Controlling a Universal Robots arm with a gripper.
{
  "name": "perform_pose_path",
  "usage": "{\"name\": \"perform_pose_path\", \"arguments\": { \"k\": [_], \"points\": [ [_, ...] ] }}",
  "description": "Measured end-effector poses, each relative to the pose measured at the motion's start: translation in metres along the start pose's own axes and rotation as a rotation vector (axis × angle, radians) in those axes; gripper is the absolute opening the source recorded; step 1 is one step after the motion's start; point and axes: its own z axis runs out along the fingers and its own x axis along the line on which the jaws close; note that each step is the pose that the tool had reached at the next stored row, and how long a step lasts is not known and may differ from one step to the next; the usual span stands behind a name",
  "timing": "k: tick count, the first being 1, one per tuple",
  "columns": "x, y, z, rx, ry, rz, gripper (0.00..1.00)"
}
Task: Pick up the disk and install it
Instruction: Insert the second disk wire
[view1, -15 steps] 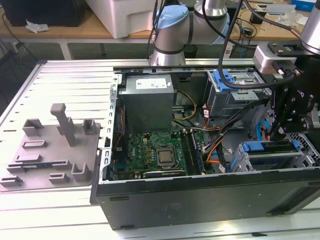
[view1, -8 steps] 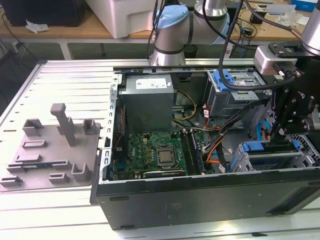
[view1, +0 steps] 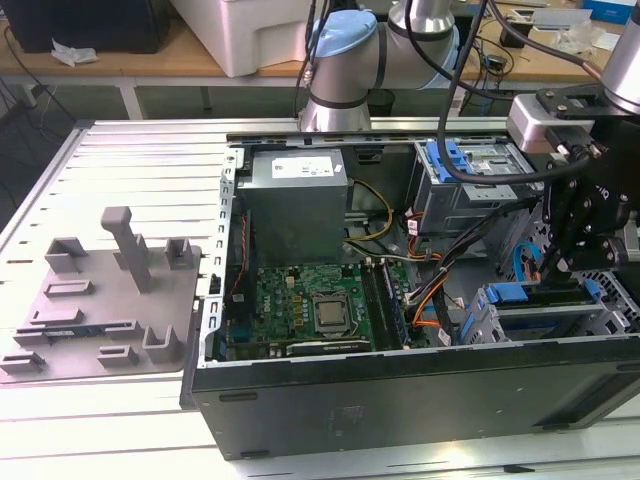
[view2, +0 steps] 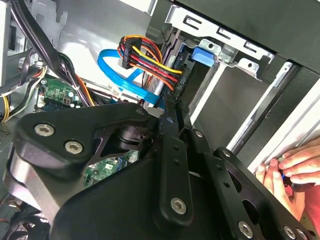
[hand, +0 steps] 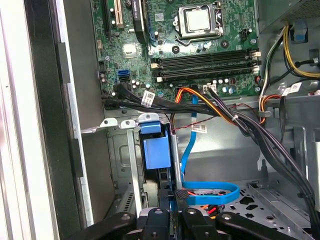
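Disk is sitting on edge in the drive cage at the exterior view's right end of the open computer case. Its long axis is running left-right in that view, and the blue rail end is pointing toward the motherboard.

Going left to right in the exterior view:
- A grey fixture plate is lying on the table outside the case.
- A grey power supply is sitting behind the motherboard.
- A cable bundle is running over to the cage.
- The gripper is hanging right over the disk.

In the first wrist view the disk is showing edge-on (blue tab up front). The gripper jaws are standing nearly together and seem to be pinching the disk's thin edge.

In the second wrist view a person's hands are showing beyond the case's outer wall.
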Motion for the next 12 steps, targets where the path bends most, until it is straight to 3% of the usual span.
{"name": "perform_pose_path", "arguments": {
  "k": [12],
  "points": [
    [0.0001,-0.0002,0.0027,0.0,0.0,0.0,0.16]
  ]
}}
